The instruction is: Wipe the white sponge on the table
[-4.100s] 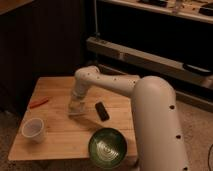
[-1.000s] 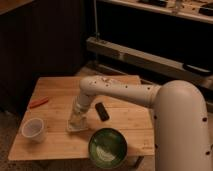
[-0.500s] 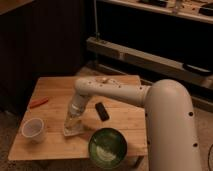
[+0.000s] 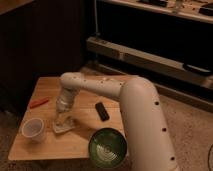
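Note:
The white sponge (image 4: 63, 127) is held over the light-brown wooden table (image 4: 75, 142), left of the middle. My gripper (image 4: 63, 119) points down at a slant and holds the sponge's top. My white arm reaches in from the right across the table. The part of the sponge under the gripper is hidden.
A white plastic cup (image 4: 33, 129) stands just left of the sponge. A black bar-shaped object (image 4: 102, 111) lies to the right. A green bowl (image 4: 107, 148) sits at the front edge. A red tool (image 4: 38, 103) lies at the far left. Dark shelves stand behind.
The gripper and sponge have slid toward the front left of the table, from near the middle to close beside the cup.

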